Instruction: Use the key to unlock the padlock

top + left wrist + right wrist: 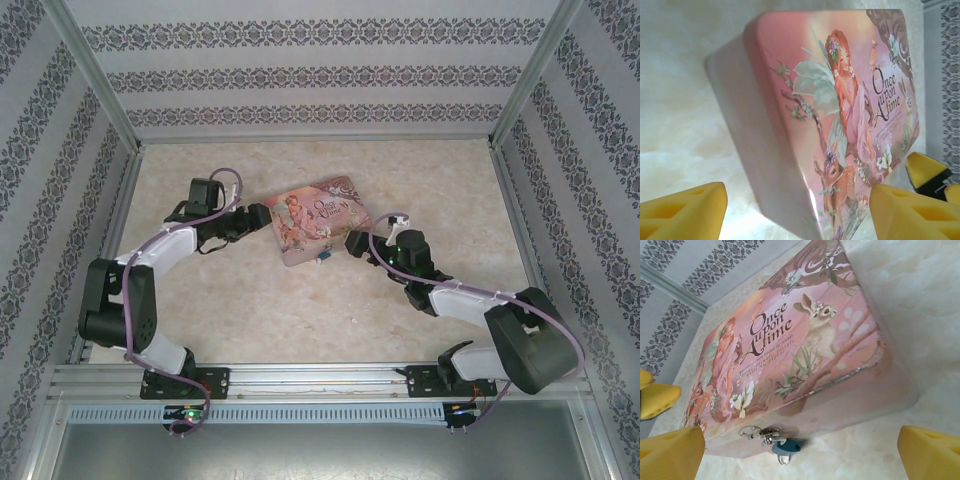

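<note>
2 grippers, both spread wide, nothing held in either.

left gripper (262, 216): at the left end of the pink box (318, 218). On its wrist cam the yellow fingers (682, 212) sit low at both edges, with the box corner + side wall in the gap. Contact: can't tell.

right gripper (352, 243): at the box's near-right corner, just beside it. Its wrist cam shows the same layout: fingers low left/right, box front wall btwn them, no touch visible.

padlock (785, 447): blue-teal, hangs off a silvery clasp (756, 432) on the box front wall. It's low, close to the table (300, 310) surface, approx mid-gap btwn the right gripper's fingers but apart from both. On top cam it's a small blue dot at the box's near edge, just left of the right gripper.

Box lies flat, lid up, "Once upon A time" print, skewed to the table edges, approx mid-table btwn the two arms. Each wrist cam also catches a yellow finger of the other arm past the box's far end.
</note>
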You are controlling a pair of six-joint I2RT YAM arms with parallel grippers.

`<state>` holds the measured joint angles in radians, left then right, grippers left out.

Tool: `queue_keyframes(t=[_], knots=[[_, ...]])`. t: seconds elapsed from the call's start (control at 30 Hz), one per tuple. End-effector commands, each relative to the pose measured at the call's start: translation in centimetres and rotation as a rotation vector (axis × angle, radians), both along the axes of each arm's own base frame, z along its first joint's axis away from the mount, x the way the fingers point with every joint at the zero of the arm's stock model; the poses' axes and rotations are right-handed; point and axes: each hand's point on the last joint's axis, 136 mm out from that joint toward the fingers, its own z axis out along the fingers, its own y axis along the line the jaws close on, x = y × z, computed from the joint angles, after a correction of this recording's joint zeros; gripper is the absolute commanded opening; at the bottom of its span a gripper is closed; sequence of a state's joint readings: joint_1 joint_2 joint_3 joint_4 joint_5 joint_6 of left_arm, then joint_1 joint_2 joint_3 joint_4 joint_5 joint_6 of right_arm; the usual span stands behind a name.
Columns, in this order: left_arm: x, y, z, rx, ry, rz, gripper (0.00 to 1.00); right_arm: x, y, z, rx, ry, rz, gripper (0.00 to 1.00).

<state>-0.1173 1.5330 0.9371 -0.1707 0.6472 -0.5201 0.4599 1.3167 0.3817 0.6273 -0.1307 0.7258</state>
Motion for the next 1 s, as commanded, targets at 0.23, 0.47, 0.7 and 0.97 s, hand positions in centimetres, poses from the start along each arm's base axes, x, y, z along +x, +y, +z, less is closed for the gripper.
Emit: queue_keyframes(t=[0.23, 0.47, 0.7, 0.97], knots=[[-1.6, 2.8, 5.1, 0.198, -0.15, 0.012, 0.76, -1.8, -2.9, -0.8, -0.01, -0.015, -0.073, 0.98], [-1.9, 1.7, 8.0, 0.15, -0.189, -0.027, 0.76, -2.4, -2.7, 0.1, 0.032, -0.065, -0.041, 0.98], [-2.1, -1.0, 10.0, 0.074, -0.188, -0.097, 0.73, -2.3, -1.7, 1.5, 0.05, -0.129, 0.026, 0.99], [-2.0, -5.4, 10.5, 0.019, -0.154, -0.217, 0.69, -1.9, -1.0, 1.4, 0.069, -0.136, 0.05, 0.98]])
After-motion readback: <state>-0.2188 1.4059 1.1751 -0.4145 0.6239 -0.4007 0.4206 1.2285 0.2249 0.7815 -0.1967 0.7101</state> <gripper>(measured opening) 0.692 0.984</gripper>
